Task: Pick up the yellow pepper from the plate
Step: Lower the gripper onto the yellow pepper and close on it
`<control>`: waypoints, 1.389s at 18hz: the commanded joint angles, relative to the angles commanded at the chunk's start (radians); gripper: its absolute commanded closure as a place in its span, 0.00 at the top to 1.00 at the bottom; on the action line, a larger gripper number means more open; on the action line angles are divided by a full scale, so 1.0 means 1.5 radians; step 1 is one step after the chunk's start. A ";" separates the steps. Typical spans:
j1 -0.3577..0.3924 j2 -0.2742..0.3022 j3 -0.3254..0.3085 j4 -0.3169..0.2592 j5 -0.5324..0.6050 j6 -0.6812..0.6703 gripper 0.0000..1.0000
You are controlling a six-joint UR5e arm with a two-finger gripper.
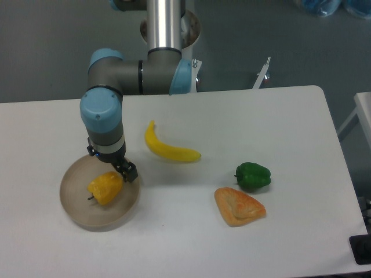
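The yellow pepper (105, 188) is a blocky orange-yellow toy that lies on the beige round plate (81, 217) at the table's left front. My gripper (126, 172) hangs over the plate's right part, just right of and above the pepper, close to its upper right corner. Its dark fingertips are small in this view, and I cannot tell whether they are open or shut. Nothing shows between them.
A yellow banana (168, 149) lies right of the gripper. A green pepper (253, 175) and an orange bread-like piece (239, 207) lie further right. The arm's grey link and blue joints (103, 113) stand over the table's left part.
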 joint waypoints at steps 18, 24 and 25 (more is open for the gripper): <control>-0.029 -0.057 0.027 0.037 0.003 -0.041 0.73; -0.028 -0.051 0.036 0.034 0.002 -0.041 0.12; -0.028 -0.044 0.043 0.030 0.003 -0.036 0.12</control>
